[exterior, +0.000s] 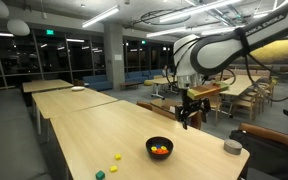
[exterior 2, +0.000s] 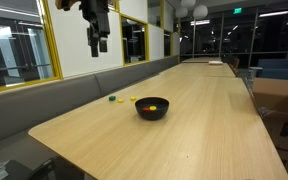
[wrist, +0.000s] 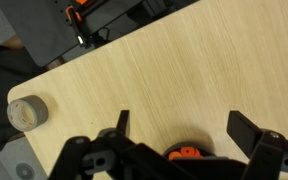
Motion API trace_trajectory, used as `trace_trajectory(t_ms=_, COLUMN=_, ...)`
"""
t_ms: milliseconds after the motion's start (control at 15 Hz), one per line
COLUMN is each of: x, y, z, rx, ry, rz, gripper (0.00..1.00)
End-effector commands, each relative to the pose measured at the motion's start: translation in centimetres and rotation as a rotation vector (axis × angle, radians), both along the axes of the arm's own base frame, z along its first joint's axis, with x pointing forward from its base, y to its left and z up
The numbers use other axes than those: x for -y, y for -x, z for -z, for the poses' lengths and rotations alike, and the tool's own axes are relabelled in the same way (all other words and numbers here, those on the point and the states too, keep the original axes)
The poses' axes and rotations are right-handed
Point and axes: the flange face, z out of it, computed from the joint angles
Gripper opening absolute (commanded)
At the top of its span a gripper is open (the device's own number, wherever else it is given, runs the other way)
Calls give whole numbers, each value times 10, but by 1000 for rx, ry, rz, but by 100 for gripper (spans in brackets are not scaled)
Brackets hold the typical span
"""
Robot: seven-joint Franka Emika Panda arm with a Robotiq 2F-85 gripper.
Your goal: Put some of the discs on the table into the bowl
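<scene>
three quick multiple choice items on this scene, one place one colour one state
1. Where is the grey puck relative to the bowl? A inside it; B apart from it on the table; C stacked on it
2. What colour is the bowl? A white; B black; C blue
3. How is the tool? A open and empty; B shut on a disc; C gripping the bowl
Answers: 1 B, bare wood separates them; 2 B, its wall is black; 3 A, its jaws stand wide, nothing between.
</scene>
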Motion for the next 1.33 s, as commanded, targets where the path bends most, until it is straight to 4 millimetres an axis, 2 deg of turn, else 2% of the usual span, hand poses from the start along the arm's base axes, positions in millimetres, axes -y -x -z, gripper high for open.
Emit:
trace_trajectory(t_ms=0, x=-2, y=66, z=-25, rx=70, ry=3, rz=-140, gripper=100)
trace_trajectory(t_ms=200, x=9, y=103, z=-35, rx=146, ry=-63, rz=-215, gripper=100)
trace_trajectory(t_ms=467, x=42, y=150, z=-45, rx=182, ry=-179, rz=-242, gripper=100)
trace_trajectory(t_ms=667, x=59, y=175, z=-51, rx=185, ry=-227, rz=-227, gripper=100)
trace_trajectory(t_ms=800, x=66, y=187, z=-54, rx=186, ry=-237, rz=-187, gripper=100)
trace_trajectory(t_ms=867, x=60, y=171, z=-50, rx=156, ry=-215, rz=-195, gripper=100)
trace_trajectory(t_ms=1000, x=66, y=180, z=-52, rx=170, ry=-219, rz=-181, gripper=100)
trace_trajectory(t_ms=1267, x=66, y=182, z=-52, rx=176, ry=-222, rz=-179, gripper=100)
